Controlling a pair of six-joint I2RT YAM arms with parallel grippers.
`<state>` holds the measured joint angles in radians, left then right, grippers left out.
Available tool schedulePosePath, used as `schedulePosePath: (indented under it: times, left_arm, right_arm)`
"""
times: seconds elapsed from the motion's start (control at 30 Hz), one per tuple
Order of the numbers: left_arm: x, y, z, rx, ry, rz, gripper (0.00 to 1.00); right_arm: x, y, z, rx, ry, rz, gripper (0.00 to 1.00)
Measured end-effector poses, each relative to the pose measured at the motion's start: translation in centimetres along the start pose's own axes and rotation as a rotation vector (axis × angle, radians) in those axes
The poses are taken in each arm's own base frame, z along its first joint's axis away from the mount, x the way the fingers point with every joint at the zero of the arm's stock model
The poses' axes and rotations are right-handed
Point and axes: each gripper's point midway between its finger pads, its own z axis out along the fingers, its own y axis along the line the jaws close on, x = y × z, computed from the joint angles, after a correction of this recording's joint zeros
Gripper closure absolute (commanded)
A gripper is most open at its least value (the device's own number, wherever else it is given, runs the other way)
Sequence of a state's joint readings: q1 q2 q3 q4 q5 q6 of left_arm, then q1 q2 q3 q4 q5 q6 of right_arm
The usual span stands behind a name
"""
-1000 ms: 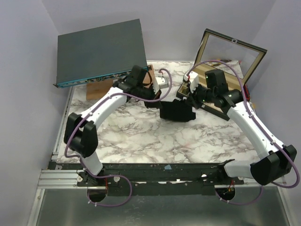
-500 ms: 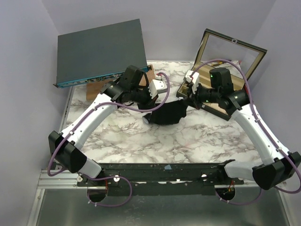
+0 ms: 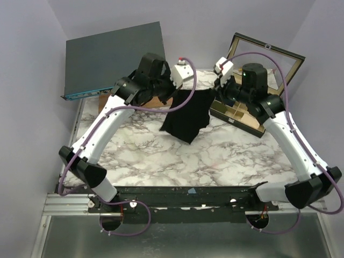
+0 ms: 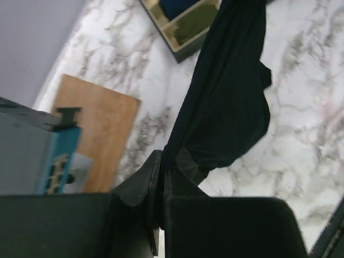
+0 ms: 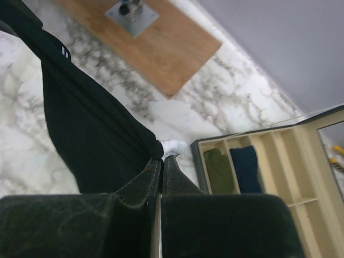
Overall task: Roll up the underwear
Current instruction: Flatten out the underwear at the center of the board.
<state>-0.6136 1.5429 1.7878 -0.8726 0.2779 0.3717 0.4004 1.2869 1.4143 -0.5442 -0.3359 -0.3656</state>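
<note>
2 grips, left fingers (image 4: 146, 181) and right fingers (image 5: 180, 181) tight on underwear (image 3: 185, 114) above marble table (image 3: 228, 157), lilac walls (image 3: 29, 59)

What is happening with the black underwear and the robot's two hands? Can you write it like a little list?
Underwear: black, hanging spread between both grippers above the marble table
Left gripper: shut on one top corner
Right gripper: shut on the other top corner
Open box: holds a green roll and a dark blue roll
Rolling: not begun yet
</note>
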Motion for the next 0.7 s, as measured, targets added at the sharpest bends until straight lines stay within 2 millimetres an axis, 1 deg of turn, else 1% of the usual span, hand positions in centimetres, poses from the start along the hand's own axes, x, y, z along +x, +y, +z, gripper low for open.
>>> schedulePosePath:
  times: [0.03,0.07,0.17,0.23,0.3,0.37,0.4,0.47,0.5,0.6,0.67,0.7]
  left_arm:
    - [-0.9,0.9,0.1,-0.027,-0.010,0.006,1.00]
    - [-2.2,2.4,0.4,-0.067,-0.025,0.011,1.00]
    - [-3.5,5.0,0.9,-0.135,-0.029,0.011,1.00]
    - [-3.1,5.7,1.0,-0.158,-0.013,0.009,1.00]
    - [-2.1,5.5,1.0,-0.156,0.005,0.009,1.00]
    - [-0.5,4.6,1.1,-0.141,0.031,0.004,1.00]
    - [0.8,3.7,1.0,-0.127,0.046,0.006,1.00]
    - [3.2,1.5,1.0,-0.089,0.067,0.013,1.00]
    - [4.3,0.4,1.1,-0.069,0.074,0.018,1.00]
    - [7.9,-4.2,1.3,0.019,0.090,0.050,1.00]
    - [10.3,-7.0,2.0,0.083,0.109,0.071,0.93]
    - [11.5,-8.4,2.4,0.116,0.125,0.079,0.89]
  right_arm:
    - [-0.5,-0.8,0.6,0.021,-0.004,-0.005,0.99]
    - [-1.1,-1.5,1.1,0.040,-0.011,-0.009,0.99]
    - [-2.6,-3.1,2.3,0.079,-0.032,-0.020,0.99]
    - [-3.1,-3.4,2.4,0.084,-0.043,-0.027,0.99]
    - [-3.4,-3.2,2.1,0.079,-0.052,-0.035,0.99]
    - [-3.3,-2.6,1.7,0.058,-0.064,-0.047,0.99]
    - [-2.8,-2.0,1.4,0.040,-0.066,-0.053,0.99]
    - [-1.3,-0.2,0.5,-0.011,-0.064,-0.059,0.98]
    - [-0.3,0.9,0.0,-0.044,-0.060,-0.062,0.95]
    - [3.8,4.7,-1.4,-0.157,-0.016,-0.056,0.82]
    - [7.3,6.8,-2.1,-0.219,0.038,-0.042,0.74]
    - [9.1,7.7,-2.4,-0.245,0.072,-0.032,0.67]
